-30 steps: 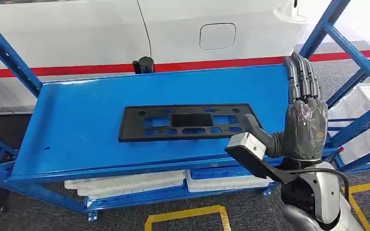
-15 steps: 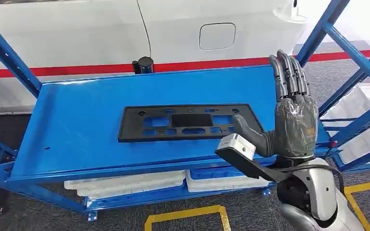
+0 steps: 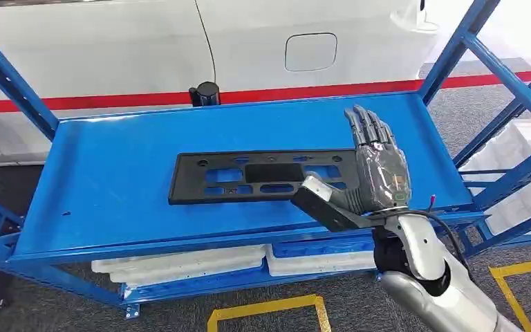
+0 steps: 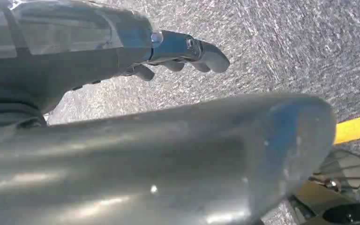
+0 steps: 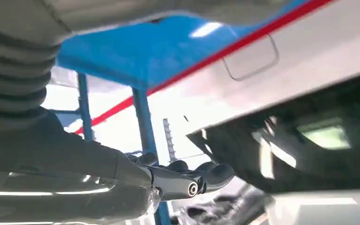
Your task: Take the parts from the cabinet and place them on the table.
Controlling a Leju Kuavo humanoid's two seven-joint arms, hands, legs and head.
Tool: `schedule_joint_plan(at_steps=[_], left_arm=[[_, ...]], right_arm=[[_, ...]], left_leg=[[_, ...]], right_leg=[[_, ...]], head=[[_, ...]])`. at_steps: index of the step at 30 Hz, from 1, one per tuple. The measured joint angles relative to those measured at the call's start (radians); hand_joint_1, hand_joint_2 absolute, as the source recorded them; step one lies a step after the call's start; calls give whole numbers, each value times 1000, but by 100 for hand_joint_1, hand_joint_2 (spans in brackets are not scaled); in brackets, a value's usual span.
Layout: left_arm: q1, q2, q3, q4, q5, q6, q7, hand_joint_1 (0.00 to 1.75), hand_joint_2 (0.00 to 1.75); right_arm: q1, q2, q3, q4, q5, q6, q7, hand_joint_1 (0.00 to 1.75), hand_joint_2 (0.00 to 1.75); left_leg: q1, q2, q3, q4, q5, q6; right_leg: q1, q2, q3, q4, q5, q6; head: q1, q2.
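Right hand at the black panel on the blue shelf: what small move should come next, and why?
Probably closing the fingers on the panel's near right end. The right hand sits open over the right end of the black panel, which lies flat on the blue shelf, not yet lifted; whether the hand touches it is unclear.

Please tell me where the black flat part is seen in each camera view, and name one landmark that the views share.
Head view: black flat part lies mid-shelf, right hand at its right end.
Left wrist view: not in it.
Right wrist view: not in it.
Shared landmark: red stripe.
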Motion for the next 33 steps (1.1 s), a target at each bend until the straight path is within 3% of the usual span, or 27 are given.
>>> schedule_joint_plan(at_steps=[5, 10, 22, 27, 33], left_arm=[[0, -4, 0, 0, -2, -16, 21, 0, 0], [1, -12, 0, 0, 0, -20, 24, 0, 0], [1, -23, 0, 0, 3, -22, 21, 0, 0], [1, -23, 0, 0, 0, -27, 29, 0, 0], [1, -22, 0, 0, -10, -32, 32, 0, 0]], right_arm=[[-2, -18, -10, 178, -40, -65, 50, 0, 175], [9, -61, -46, 289, -63, -66, 53, 0, 175], [30, -95, -108, 332, 39, -5, 53, 0, 175], [29, -103, -109, 321, 122, -6, 53, 0, 175], [-3, -101, -93, 297, 141, 48, 43, 0, 175]], left_leg=[[0, -2, 0, 0, 0, 0], [-1, -6, -1, 0, 0, 0], [-1, -7, 0, 0, -1, 0], [0, -6, 0, 0, 0, 0], [0, -4, 0, 0, 0, 0]], right_leg=[[0, 0, 0, 0, 0, 0], [0, 0, 0, -1, 0, 0], [0, 0, 0, -1, 0, 0], [0, 0, 0, 0, 0, 0], [0, 0, 0, 0, 0, 0]], head=[[-1, 0], [0, 0], [0, 0], [0, 0], [0, 0]])
